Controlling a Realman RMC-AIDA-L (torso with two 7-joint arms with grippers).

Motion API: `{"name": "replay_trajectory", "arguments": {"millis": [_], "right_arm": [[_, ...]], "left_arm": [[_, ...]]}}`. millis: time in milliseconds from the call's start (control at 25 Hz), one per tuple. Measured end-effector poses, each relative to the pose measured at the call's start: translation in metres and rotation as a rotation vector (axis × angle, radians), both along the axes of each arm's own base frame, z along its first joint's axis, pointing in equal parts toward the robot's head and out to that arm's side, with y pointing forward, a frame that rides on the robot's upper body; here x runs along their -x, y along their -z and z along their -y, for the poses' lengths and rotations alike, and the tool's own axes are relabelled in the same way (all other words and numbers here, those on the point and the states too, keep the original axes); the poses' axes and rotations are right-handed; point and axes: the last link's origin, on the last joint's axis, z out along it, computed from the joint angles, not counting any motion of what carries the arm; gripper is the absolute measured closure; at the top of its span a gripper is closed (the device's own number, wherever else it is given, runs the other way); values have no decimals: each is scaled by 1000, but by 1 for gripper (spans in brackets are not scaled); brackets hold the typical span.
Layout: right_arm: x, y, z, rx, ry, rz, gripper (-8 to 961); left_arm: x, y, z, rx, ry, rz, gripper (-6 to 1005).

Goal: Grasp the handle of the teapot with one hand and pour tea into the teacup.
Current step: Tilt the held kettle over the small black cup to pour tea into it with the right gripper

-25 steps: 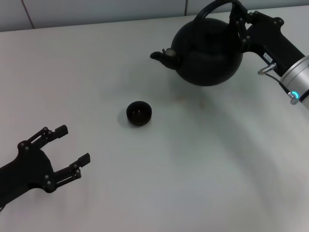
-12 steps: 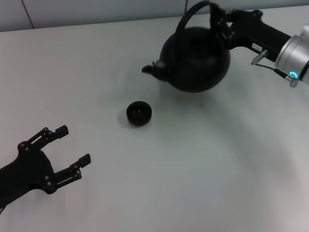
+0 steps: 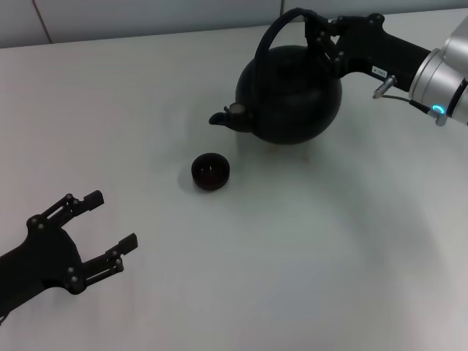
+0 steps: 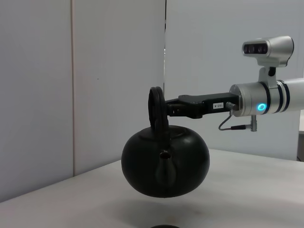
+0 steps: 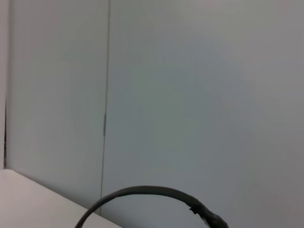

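Note:
The round matte-black teapot (image 3: 292,95) hangs in the air over the white table, its spout (image 3: 223,117) pointing towards the small dark teacup (image 3: 210,171) and tipped slightly down. My right gripper (image 3: 318,33) is shut on the arched black handle (image 3: 274,33) from the right. In the left wrist view the teapot (image 4: 165,161) is lifted off the table with its spout facing the camera, and the teacup's rim (image 4: 165,226) barely shows. The right wrist view shows only the handle's arc (image 5: 142,192). My left gripper (image 3: 102,234) rests open at the front left.
The white table (image 3: 307,248) spreads all around. A pale wall (image 3: 146,14) with a seam runs along its far edge. My right arm (image 3: 439,73) reaches in from the right.
My right gripper has carried the teapot left and towards the teacup, and the spout has dipped lower. The left arm has not moved.

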Motion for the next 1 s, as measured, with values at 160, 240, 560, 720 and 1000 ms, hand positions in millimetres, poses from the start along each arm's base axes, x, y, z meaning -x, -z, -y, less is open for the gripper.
{"name": "replay_trajectory", "arguments": {"millis": [160,240,560,720,1000], "right_arm": [[4,1,-1,-16,-55,52,870],[7,1,-2,-20,-78,77,870],[14,0,-6,-37,-157,167,870],[17,-2,-8,-34,-191,213,870],[24,-3,-12,-39,-243,279,870]], "left_arm": [[0,0,-1,0,2,0,149],[-1,0,-1,0,3,0,149],[-1,0,-2,-3,3,1,150],[-1,-1,-2,-4,3,1,150],[-2,-2,-4,-13,2,5,150]]}}
